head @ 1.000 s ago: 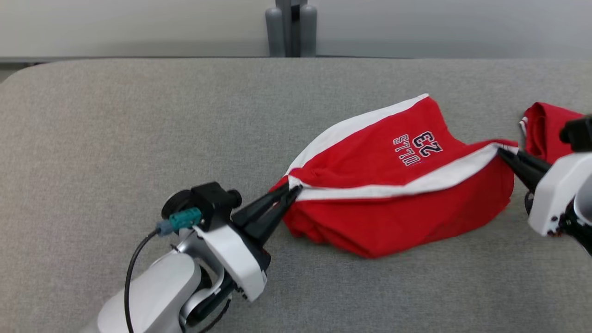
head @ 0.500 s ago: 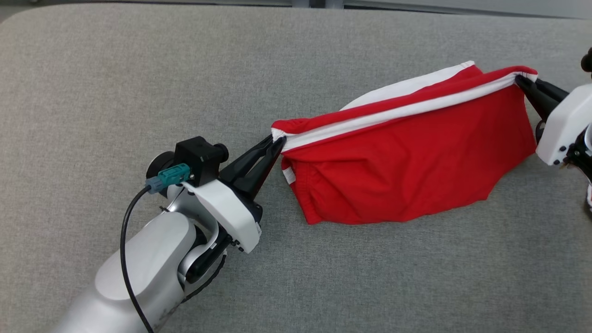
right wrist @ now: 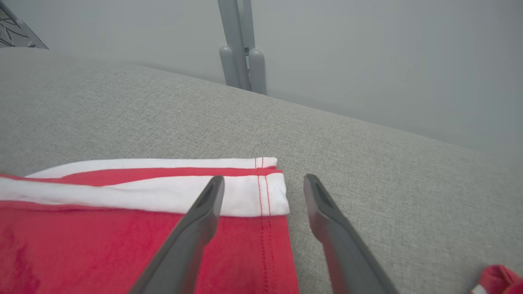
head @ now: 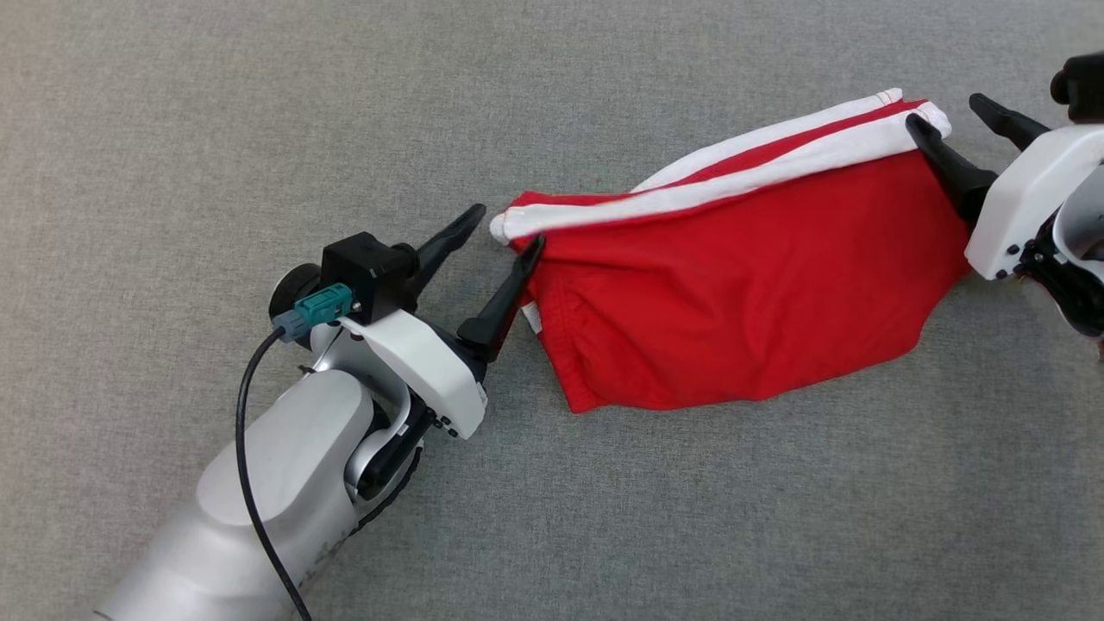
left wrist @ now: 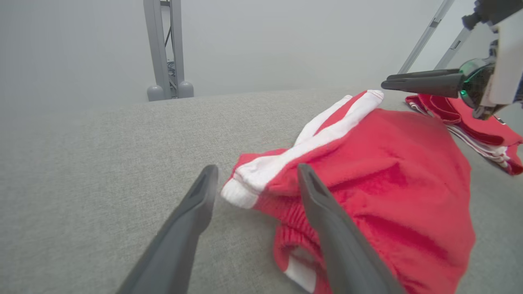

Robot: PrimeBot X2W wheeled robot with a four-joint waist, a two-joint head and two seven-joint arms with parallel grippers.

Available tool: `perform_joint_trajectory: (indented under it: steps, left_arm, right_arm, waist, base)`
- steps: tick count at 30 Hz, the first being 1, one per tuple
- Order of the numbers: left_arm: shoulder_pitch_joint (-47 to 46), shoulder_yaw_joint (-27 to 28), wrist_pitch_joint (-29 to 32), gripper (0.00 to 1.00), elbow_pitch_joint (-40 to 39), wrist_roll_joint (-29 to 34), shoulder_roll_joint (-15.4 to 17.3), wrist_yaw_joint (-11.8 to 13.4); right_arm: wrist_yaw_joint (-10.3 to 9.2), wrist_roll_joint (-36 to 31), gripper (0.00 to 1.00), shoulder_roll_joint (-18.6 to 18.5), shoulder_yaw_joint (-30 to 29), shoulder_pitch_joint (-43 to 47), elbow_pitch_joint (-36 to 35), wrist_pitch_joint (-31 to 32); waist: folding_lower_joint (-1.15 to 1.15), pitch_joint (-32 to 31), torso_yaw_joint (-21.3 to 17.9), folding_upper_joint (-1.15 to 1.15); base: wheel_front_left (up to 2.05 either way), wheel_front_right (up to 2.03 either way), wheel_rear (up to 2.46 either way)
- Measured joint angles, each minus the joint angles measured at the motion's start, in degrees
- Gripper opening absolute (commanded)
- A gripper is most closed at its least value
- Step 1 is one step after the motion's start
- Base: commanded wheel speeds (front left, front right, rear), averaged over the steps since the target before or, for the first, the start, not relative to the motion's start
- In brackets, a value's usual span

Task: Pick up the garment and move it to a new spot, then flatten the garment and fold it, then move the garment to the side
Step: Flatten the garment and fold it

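Observation:
The garment (head: 742, 285) is a red piece with white side stripes, lying folded over on the grey table (head: 172, 129). My left gripper (head: 507, 226) is open at the garment's left corner, with the white stripe end between its spread fingers and not pinched. In the left wrist view that gripper (left wrist: 257, 168) straddles the corner of the garment (left wrist: 388, 163). My right gripper (head: 944, 110) is open at the garment's right corner. Its wrist view shows the same gripper (right wrist: 263, 179) with one finger over the garment (right wrist: 122, 245) and the other over bare table.
A second red and white cloth (left wrist: 470, 118) lies on the table beyond the garment's right end, and its edge (right wrist: 496, 279) appears in the right wrist view. A grey post (left wrist: 165, 53) stands behind the table's far edge.
Both grippers have opened and let go of the garment's two corners, and the garment now rests on the table. The head camera has tilted further down.

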Motion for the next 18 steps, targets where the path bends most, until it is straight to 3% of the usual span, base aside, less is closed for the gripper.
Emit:
perform_joint_trajectory:
  steps: [6, 12, 18]
  left_arm:
    - [0.42, 1.43, -1.91, 1.00, 1.57, 0.80, -0.10, 2.81]
    - [7.34, 4.55, -3.11, 1.00, -2.08, 2.63, 0.59, 8.93]
    - [18.17, 11.11, -3.26, 1.00, -11.55, 7.12, 0.62, 15.01]
  right_arm:
    - [0.00, 1.74, 1.00, -0.31, 3.30, 0.41, -0.09, -8.04]
    - [0.00, 4.38, 1.00, -0.44, 4.41, 6.83, -2.25, -15.62]
    - [-0.01, 4.35, 1.00, 0.46, 0.25, 15.73, -5.46, -16.97]
  waist:
    - [0.00, -1.42, -0.80, 0.00]
    - [0.00, -4.93, -1.75, 0.00]
    - [0.00, -9.58, -2.66, 0.00]
  base:
    - [0.00, 0.00, 0.00]
    - [0.00, 0.00, 0.00]
    - [0.00, 0.00, 0.00]
